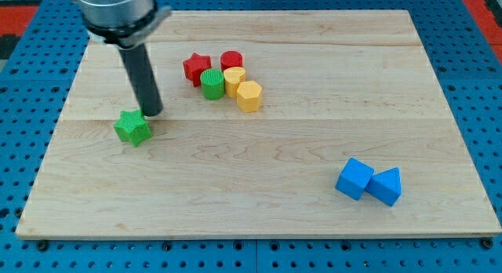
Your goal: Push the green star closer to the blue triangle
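The green star (132, 128) lies on the wooden board (259, 194) at the view's left. The blue triangle (387, 186) lies at the lower right, touching a blue cube (354, 178) on its left. My tip (153, 113) is just above and to the right of the green star, touching or nearly touching its upper right edge. The rod rises from there to the view's top left.
A cluster sits at the upper middle: a red star (196, 67), a red cylinder (231, 61), a green cylinder (212, 83), a yellow block (234, 79) and a yellow hexagon (249, 96). The board ends near the view's bottom.
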`<state>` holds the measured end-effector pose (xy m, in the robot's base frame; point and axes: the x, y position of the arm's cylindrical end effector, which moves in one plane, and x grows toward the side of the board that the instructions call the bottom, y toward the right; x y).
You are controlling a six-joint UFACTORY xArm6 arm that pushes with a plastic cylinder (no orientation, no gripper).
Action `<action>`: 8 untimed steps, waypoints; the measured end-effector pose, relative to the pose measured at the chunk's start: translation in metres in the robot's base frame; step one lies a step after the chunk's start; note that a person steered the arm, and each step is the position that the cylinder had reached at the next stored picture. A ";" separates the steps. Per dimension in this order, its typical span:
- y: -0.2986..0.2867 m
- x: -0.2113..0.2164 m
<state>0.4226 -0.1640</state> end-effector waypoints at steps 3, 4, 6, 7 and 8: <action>-0.020 0.040; 0.077 0.041; 0.144 0.064; 0.181 0.066; 0.264 0.066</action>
